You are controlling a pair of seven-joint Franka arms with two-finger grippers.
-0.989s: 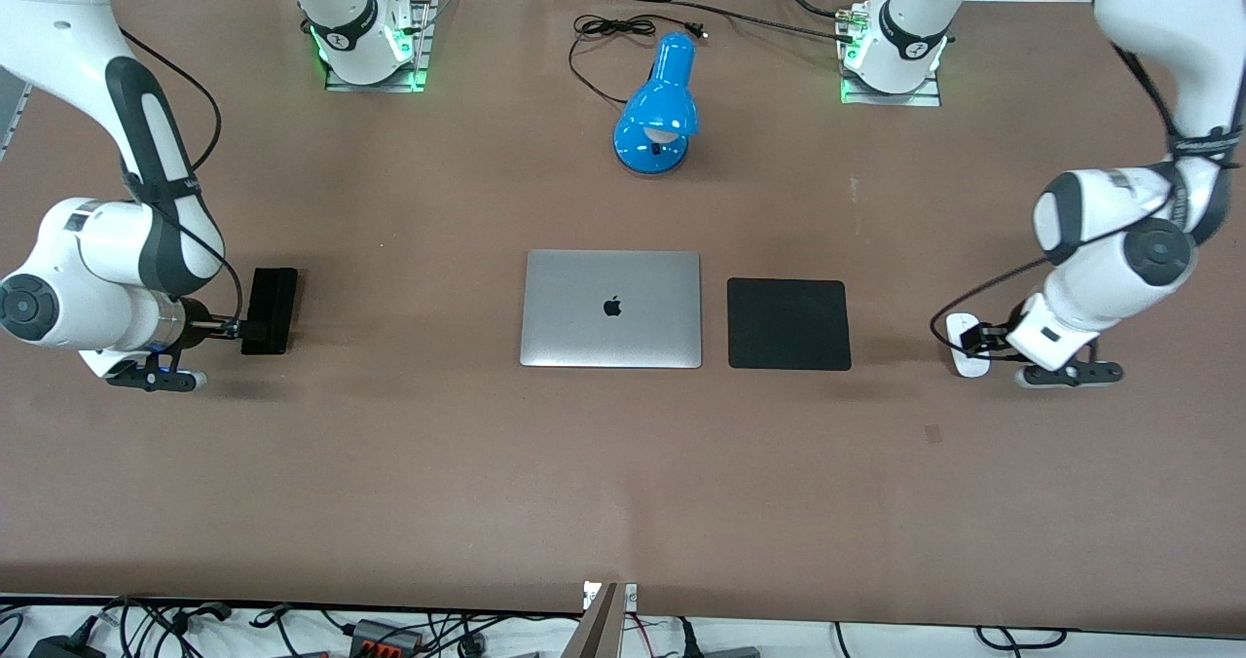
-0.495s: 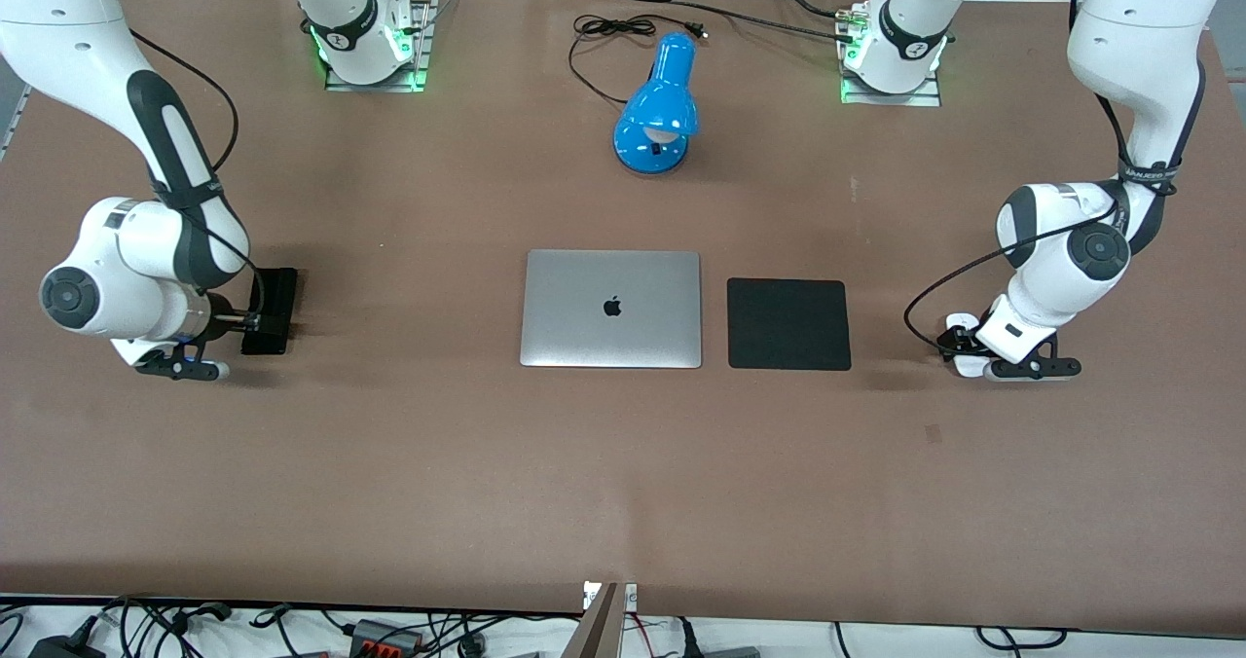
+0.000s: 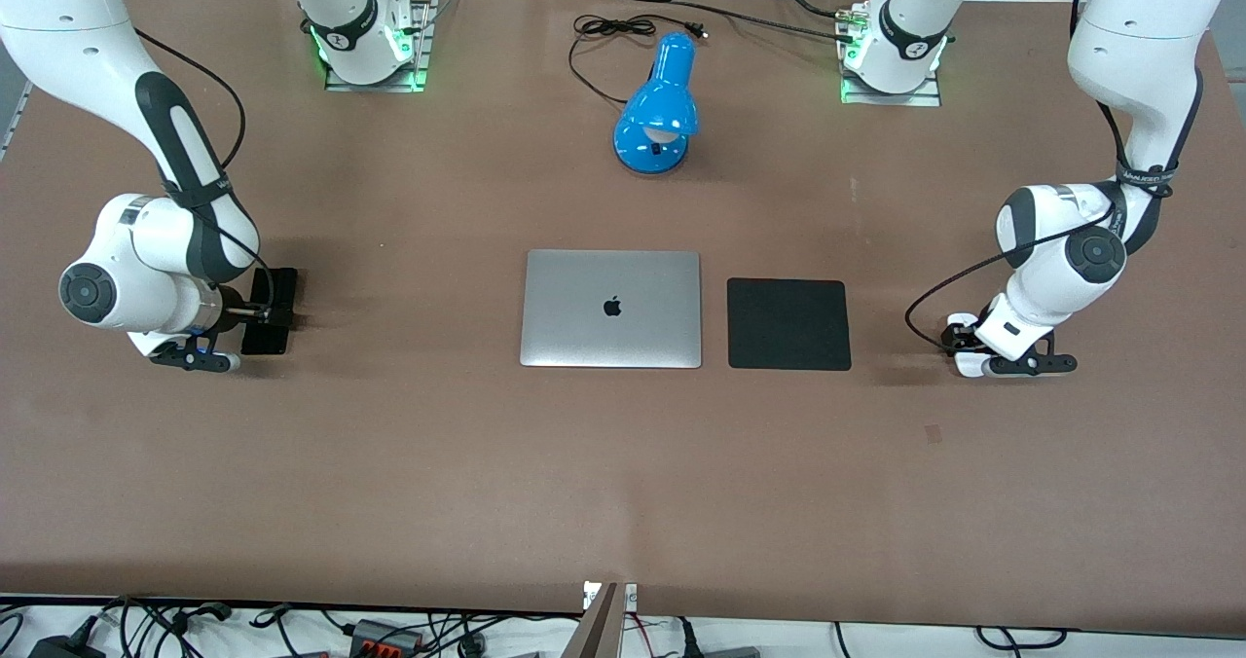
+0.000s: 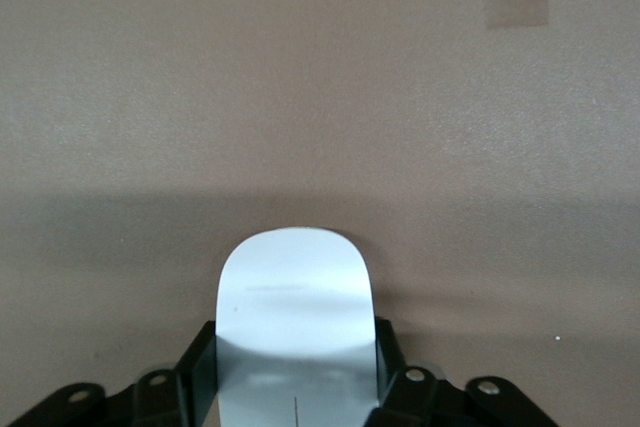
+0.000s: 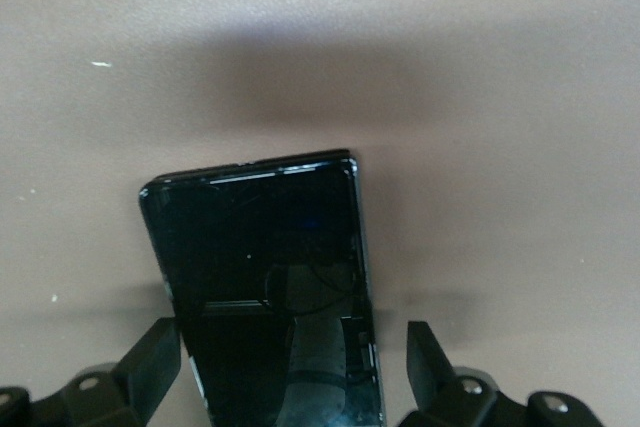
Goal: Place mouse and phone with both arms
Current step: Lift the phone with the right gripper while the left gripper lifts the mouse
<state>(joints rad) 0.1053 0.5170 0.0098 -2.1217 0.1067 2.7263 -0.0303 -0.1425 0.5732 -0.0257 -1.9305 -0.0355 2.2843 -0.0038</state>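
The white mouse [image 3: 962, 322] lies on the table at the left arm's end, mostly covered by the left hand. In the left wrist view the mouse [image 4: 295, 287] sits between the fingers, which are closing toward both of its sides. My left gripper [image 3: 961, 344] [image 4: 296, 352] is closing on it, low at the table. The black phone [image 3: 275, 293] lies flat at the right arm's end. My right gripper [image 3: 255, 315] [image 5: 293, 352] is open and straddles the phone [image 5: 255, 237], with a gap showing at one finger [image 5: 425, 347].
A closed silver laptop [image 3: 611, 309] lies mid-table with a square black mat [image 3: 788, 324] beside it, toward the left arm's end. A blue lamp [image 3: 657, 113] with a black cord stands farther from the front camera. A small patch [image 3: 934, 433] marks the tabletop.
Both arms came in and down. The right gripper slid over the phone's end. The left hand moved over the mouse, covering most of it.
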